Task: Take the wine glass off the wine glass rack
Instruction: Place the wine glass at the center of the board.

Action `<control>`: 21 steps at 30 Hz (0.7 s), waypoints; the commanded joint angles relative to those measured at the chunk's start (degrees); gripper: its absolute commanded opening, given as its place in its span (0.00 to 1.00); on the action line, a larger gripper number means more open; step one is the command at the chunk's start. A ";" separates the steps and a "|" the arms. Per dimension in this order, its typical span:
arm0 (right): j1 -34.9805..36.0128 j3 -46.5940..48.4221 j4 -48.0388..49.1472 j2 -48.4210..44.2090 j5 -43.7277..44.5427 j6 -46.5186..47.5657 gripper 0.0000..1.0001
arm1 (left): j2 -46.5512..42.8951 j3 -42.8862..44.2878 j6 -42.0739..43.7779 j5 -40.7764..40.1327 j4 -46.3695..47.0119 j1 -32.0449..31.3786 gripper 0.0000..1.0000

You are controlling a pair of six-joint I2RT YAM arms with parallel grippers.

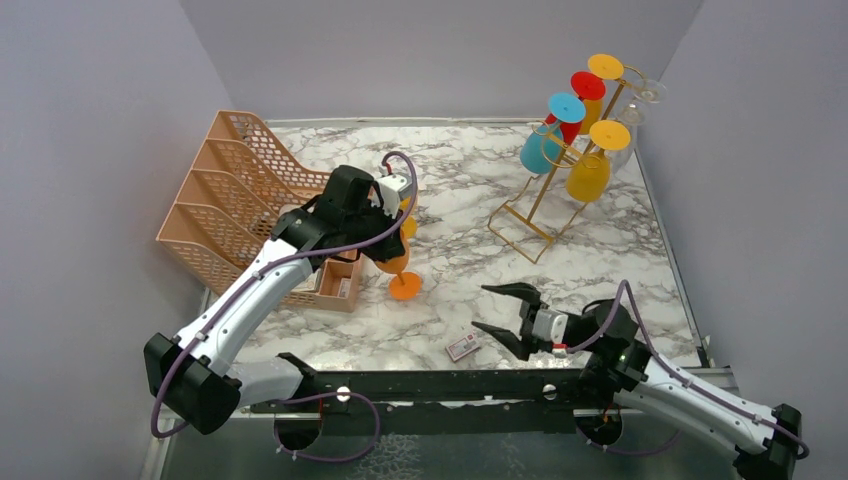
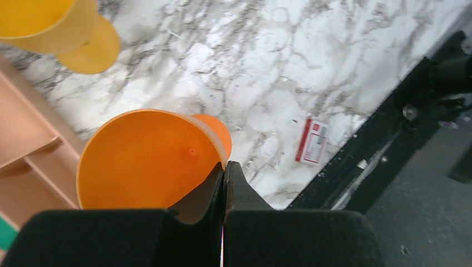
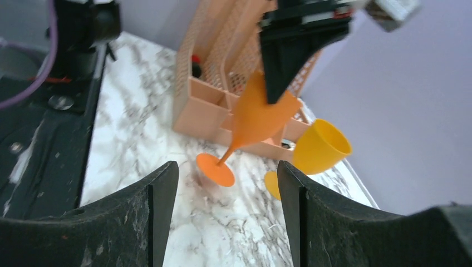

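An orange wine glass (image 1: 395,263) hangs tilted left of the table's middle, its foot (image 3: 215,169) just over or on the marble. My left gripper (image 2: 224,167) is shut on the rim of this orange wine glass (image 2: 144,158), one finger inside the bowl. A yellow wine glass (image 3: 320,147) stands just behind it. The gold wire wine glass rack (image 1: 539,205) stands at the back right, holding blue (image 1: 541,150), red, yellow (image 1: 588,175) and clear glasses upside down. Low at the front centre, my right gripper (image 1: 484,307) is open and empty, pointing at the orange glass.
A peach mesh file organizer (image 1: 250,190) fills the left side, right behind the left arm. A small red-and-white card (image 1: 462,347) lies near the front edge beside the right gripper. The black base rail (image 1: 450,385) runs along the front.
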State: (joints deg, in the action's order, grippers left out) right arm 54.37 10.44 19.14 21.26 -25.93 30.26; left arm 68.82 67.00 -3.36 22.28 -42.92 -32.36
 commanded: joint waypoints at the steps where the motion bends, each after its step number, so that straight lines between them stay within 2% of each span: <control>1: 0.21 2.21 5.10 -2.76 14.23 -12.11 0.70 | -0.97 -1.72 0.29 -11.27 2.70 0.06 0.00; 8: 0.21 8.41 -1.63 -1.92 29.40 -24.23 0.72 | 0.92 -1.61 0.53 -15.50 6.89 0.02 0.00; 16: 0.21 13.73 -9.17 2.68 36.56 -27.12 0.75 | 6.13 -0.68 1.31 -17.41 9.13 0.02 0.00; 21: 0.21 17.08 -12.43 4.61 39.80 -33.87 0.77 | 8.30 -1.00 1.54 -18.90 12.36 0.04 0.00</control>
State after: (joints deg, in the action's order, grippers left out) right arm 54.37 23.68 10.70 24.86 8.75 2.42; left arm 76.42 64.95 -2.50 6.33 -35.27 -32.36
